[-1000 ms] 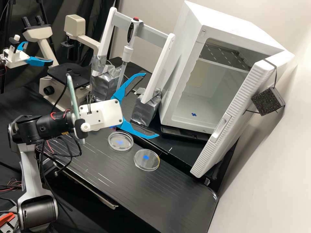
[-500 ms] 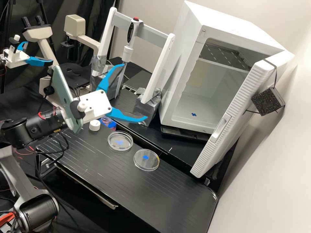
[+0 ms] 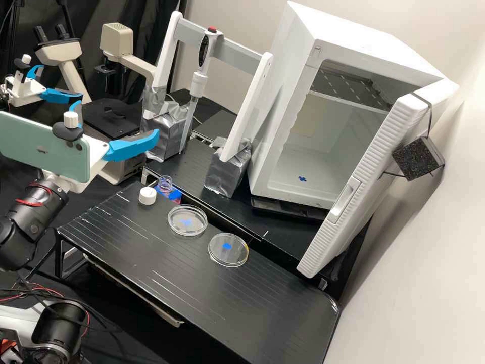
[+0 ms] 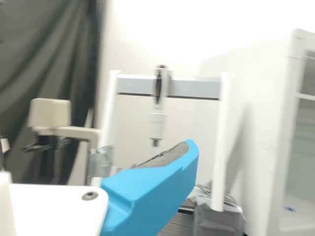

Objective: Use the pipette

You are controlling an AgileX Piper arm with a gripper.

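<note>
At the left of the high view my gripper (image 3: 117, 119) is open, its blue fingers spread with nothing between them. It stands left of the pipette (image 3: 200, 84), apart from it. The pipette, white with a red top and a clear lower tube, hangs upright from the crossbar of a white stand (image 3: 246, 108). In the wrist view my gripper (image 4: 150, 191) shows a blue finger with a grey pad, and the pipette (image 4: 157, 125) hangs beyond it. A small open bottle (image 3: 165, 185) with pinkish contents sits beside a white cap (image 3: 147, 195) on the bench.
Two clear round dishes (image 3: 187, 220) (image 3: 228, 249) lie on the black bench. An open white incubator (image 3: 323, 146) stands at the right, its door (image 3: 361, 177) swung out. A microscope (image 3: 117, 40) is behind my arm, and another blue-fingered gripper (image 3: 60, 95) is at far left.
My gripper has drawn back leftward from in front of the pipette stand and turned, bringing the phone on it broadside to the high view. The bottle and cap have come into sight. The pipette has stayed put.
</note>
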